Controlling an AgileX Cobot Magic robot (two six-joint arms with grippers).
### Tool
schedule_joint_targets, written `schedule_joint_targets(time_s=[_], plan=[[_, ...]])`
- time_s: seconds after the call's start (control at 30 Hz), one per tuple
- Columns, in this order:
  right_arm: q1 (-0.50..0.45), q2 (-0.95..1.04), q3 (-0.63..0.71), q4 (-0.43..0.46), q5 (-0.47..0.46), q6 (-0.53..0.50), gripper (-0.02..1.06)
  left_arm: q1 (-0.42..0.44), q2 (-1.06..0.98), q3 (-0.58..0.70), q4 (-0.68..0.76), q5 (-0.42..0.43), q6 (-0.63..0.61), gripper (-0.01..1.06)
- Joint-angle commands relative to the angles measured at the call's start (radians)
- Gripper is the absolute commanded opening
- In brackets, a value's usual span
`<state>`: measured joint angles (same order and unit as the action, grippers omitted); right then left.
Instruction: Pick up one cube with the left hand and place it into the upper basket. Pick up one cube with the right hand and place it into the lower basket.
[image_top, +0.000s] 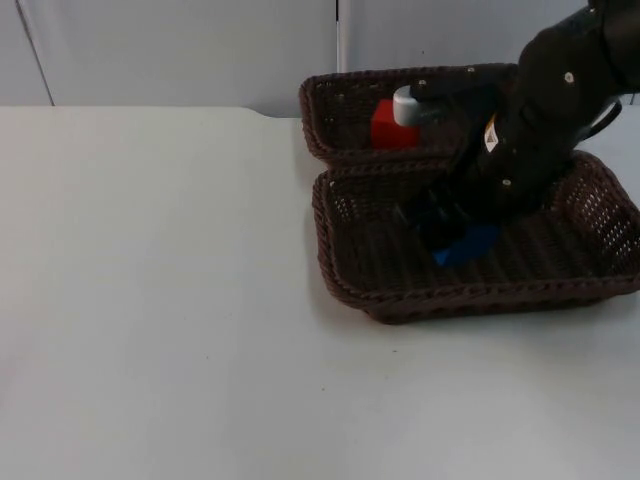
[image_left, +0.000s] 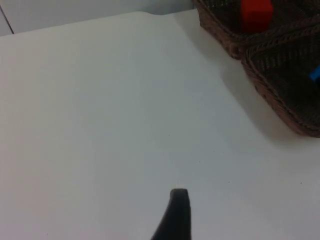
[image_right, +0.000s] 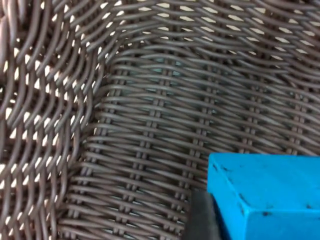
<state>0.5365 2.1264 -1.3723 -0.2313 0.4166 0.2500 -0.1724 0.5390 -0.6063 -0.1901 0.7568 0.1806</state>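
Two dark woven baskets stand one behind the other at the right of the table. A red cube (image_top: 392, 128) (image_left: 256, 15) lies in the upper basket (image_top: 330, 120) (image_left: 220, 40). My right gripper (image_top: 440, 225) reaches down into the lower basket (image_top: 330, 265) (image_left: 280, 105) and is letting go of a blue cube (image_top: 467, 245) (image_right: 265, 195) (image_left: 315, 75). The cube rests on the wicker floor (image_right: 150, 125), and one black fingertip (image_right: 200, 217) is at its side. My left gripper (image_left: 177, 215) waits over bare white table, left of the baskets.
The white table (image_top: 150, 300) stretches wide to the left and front of the baskets. A grey partition wall (image_top: 180, 50) closes off the far edge. The right arm's bulk (image_top: 560, 90) hangs over the upper basket's right half.
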Motion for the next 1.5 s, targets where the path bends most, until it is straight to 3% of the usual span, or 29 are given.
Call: schedule_joint_targets(time_s=[0.0,0.07,0.2,0.6,0.77,1.13,1.47], plan=[[-0.003,-0.003,-0.006,-0.002,-0.018,-0.006,0.63,0.004,-0.004,0.005,-0.01,-0.007,-0.003,0.74],[-0.003,-0.003,-0.006,-0.002,-0.013,-0.006,0.77,0.004,-0.004,0.005,-0.01,-0.007,-0.003,0.74],[-0.003,-0.003,-0.006,-0.002,-0.009,-0.006,0.85,0.004,-0.004,0.005,-0.01,-0.007,-0.003,0.74],[-0.003,-0.105,-0.006,0.0,0.046,-0.006,0.85,0.004,-0.004,0.005,-0.01,-0.007,-0.003,0.74],[-0.003,-0.254,-0.006,0.009,0.139,0.006,0.85,0.004,-0.004,0.005,-0.01,-0.007,-0.003,0.74],[0.0,-0.428,-0.004,0.007,0.232,0.004,0.85,0.004,-0.004,0.005,-0.01,-0.007,-0.003,0.74],[0.103,-0.576,0.034,-0.004,0.231,-0.009,0.85,0.004,-0.05,0.005,-0.03,-0.007,-0.003,0.74]])
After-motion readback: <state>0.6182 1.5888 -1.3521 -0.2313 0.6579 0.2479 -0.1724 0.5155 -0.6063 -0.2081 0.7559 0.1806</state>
